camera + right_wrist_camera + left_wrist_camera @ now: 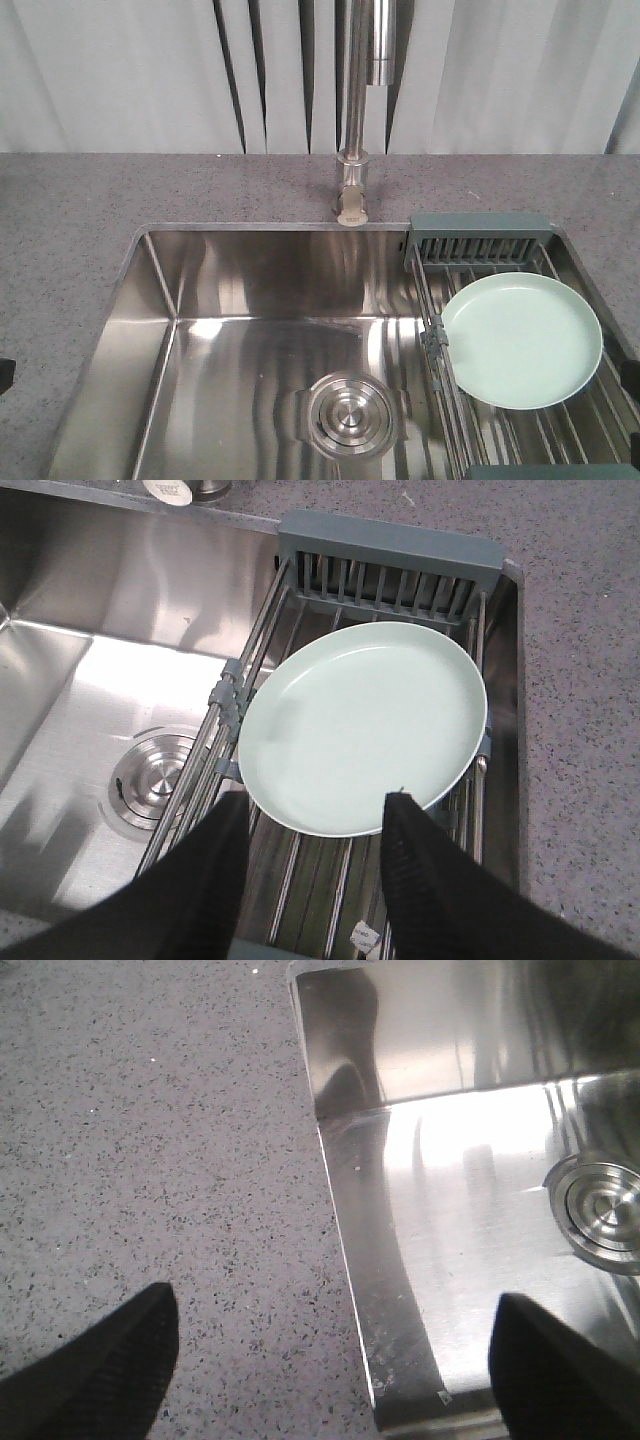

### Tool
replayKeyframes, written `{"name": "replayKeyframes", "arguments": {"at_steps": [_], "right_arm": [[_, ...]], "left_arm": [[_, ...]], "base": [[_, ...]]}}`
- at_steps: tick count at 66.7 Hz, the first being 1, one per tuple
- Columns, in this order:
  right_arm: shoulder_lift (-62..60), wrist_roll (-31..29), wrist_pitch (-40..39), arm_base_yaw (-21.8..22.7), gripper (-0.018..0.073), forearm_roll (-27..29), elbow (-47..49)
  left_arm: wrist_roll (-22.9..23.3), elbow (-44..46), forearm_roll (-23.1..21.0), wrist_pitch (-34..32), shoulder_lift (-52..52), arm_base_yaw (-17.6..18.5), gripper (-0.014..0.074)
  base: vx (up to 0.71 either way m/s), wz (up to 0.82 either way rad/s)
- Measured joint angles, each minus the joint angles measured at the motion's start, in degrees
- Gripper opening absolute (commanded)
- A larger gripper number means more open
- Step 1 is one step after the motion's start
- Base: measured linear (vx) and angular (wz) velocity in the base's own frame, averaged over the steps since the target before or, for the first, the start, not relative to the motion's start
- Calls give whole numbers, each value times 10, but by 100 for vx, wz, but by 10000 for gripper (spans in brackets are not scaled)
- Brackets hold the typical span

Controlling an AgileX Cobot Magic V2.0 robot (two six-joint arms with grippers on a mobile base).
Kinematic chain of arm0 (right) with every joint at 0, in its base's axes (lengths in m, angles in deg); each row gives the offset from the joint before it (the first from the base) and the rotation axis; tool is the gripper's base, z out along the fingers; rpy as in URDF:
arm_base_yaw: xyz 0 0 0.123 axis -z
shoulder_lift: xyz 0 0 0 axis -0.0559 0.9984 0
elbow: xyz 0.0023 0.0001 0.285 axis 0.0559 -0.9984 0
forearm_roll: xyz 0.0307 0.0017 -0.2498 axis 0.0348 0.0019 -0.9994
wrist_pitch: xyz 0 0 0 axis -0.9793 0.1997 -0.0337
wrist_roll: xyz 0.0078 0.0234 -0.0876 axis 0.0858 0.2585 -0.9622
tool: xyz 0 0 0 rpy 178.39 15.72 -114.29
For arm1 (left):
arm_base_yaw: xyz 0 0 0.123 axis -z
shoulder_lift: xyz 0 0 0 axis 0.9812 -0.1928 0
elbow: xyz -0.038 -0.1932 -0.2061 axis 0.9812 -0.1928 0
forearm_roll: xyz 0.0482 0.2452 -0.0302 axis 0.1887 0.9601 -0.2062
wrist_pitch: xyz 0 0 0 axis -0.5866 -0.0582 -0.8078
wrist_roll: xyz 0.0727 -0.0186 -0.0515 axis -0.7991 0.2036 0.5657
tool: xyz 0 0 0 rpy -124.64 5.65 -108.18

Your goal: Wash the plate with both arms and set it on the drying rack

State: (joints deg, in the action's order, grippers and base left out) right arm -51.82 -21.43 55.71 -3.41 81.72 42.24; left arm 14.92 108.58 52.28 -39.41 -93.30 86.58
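The pale mint-green plate lies face up on the steel rods of the drying rack, over the right end of the sink. In the right wrist view the plate sits just below the rack's grey-green slotted caddy. My right gripper is open above the plate's near edge, holding nothing. Its right fingertip overlaps the rim in view, and I cannot tell if it touches. My left gripper is open and empty above the sink's left edge, one finger over the counter and one over the basin.
The steel sink basin has a round drain near its front. The faucet stands behind it at the middle. Speckled grey countertop surrounds the sink. A white curtain hangs behind.
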Motion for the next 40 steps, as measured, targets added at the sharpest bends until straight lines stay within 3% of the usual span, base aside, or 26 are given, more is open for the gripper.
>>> {"name": "replayKeyframes", "arguments": {"at_steps": [17, 40], "right_arm": [[0, 0, 0, 0, 319, 0, 0], [0, 0, 0, 0, 319, 0, 0]], "left_arm": [[0, 0, 0, -14, 0, 0, 590], [2, 9, -28, -110, -4, 0, 550]], "base": [[0, 0], [0, 0]]}}
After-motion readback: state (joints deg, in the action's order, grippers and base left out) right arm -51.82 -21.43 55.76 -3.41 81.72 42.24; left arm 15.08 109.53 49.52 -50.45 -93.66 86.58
